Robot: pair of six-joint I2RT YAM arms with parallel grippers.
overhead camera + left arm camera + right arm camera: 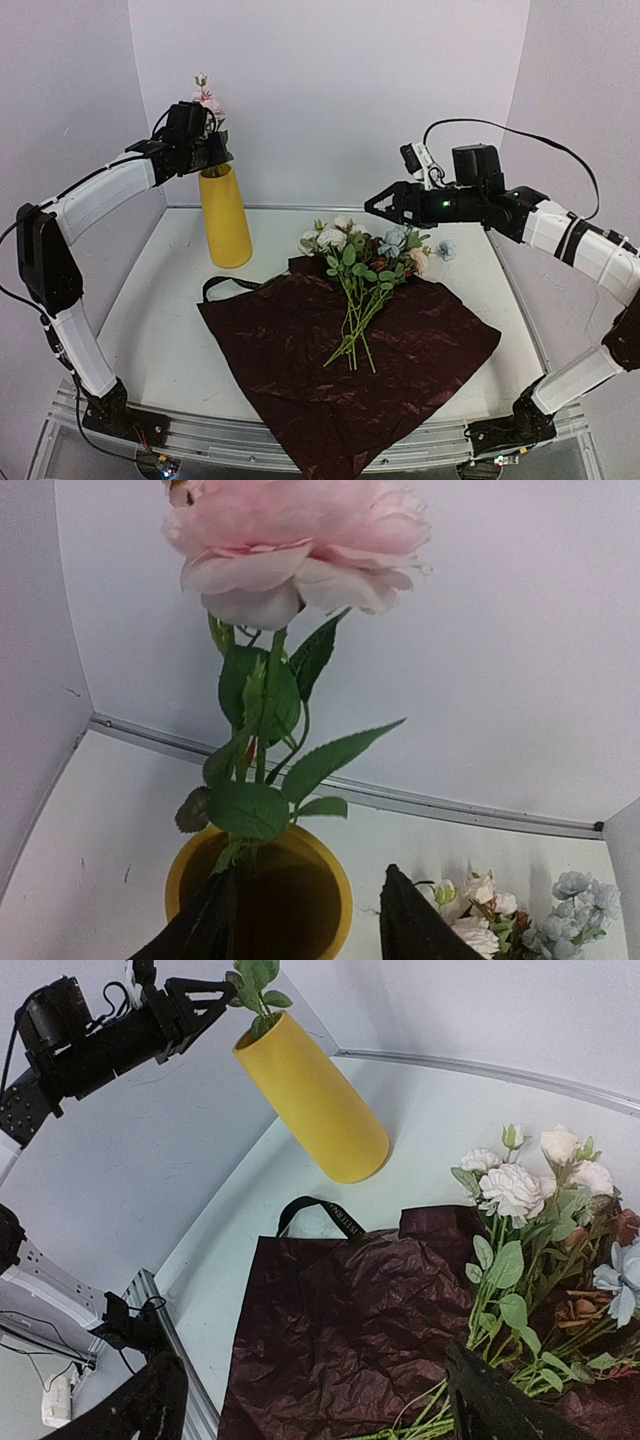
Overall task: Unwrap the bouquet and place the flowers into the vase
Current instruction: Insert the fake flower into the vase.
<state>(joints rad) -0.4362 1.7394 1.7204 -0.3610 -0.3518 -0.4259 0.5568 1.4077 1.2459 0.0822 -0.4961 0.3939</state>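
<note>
The yellow vase (225, 215) stands at the back left with one pink rose (207, 100) upright in it. My left gripper (215, 150) hovers at the vase mouth (340, 900), open. The rose stem (255, 740) runs down close by the left finger (205, 925), and the other finger (410, 920) stands well apart from it. The remaining flowers (365, 265) lie loose on the spread dark red paper (350, 350), heads toward the back. My right gripper (375, 205) hangs wide open and empty above their heads (540, 1230).
A black ribbon (225, 285) loops out from the paper's left corner toward the vase. The paper's front corner overhangs the table's near rail (330, 450). White walls close in the back and both sides.
</note>
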